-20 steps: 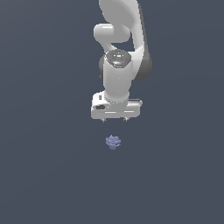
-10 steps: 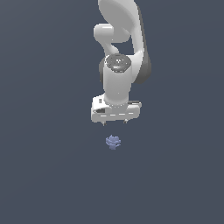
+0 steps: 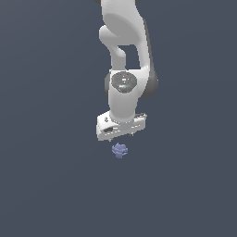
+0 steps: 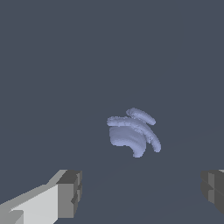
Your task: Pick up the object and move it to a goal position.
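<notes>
Just below my gripper (image 3: pixel 121 135) lies the object (image 3: pixel 120 150), a small periwinkle-blue lump on the dark floor (image 3: pixel 51 176), apart from my fingers (image 4: pixel 70 193). My jaws stand wide, holding nothing; in the wrist view the lump (image 4: pixel 132 131) sits between and beyond them.

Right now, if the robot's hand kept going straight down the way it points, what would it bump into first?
Probably the little blue lumpy object. The hand points down just above it, and the wrist view shows it ahead between the open fingers. How exactly centred it is remains hard to judge.
</notes>
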`<state>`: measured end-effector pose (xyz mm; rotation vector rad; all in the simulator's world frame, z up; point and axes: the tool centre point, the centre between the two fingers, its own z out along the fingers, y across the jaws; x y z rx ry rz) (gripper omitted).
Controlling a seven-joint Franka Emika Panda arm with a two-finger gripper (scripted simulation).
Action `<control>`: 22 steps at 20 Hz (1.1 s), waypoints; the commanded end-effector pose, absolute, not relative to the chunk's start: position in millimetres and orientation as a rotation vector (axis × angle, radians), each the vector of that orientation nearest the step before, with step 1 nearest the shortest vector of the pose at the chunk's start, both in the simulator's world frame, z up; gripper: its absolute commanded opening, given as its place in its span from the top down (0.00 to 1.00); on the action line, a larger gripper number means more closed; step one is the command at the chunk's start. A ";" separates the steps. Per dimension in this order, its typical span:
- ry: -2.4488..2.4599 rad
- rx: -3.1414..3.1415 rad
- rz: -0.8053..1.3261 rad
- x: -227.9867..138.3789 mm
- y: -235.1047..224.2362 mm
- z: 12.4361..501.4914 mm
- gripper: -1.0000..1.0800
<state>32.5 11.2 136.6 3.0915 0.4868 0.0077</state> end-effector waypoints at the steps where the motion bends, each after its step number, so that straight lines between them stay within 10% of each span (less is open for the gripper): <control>1: 0.582 3.077 0.005 37.9 10.5 125.7 0.04; 22: 0.877 3.016 -0.001 53.0 8.1 86.5 0.04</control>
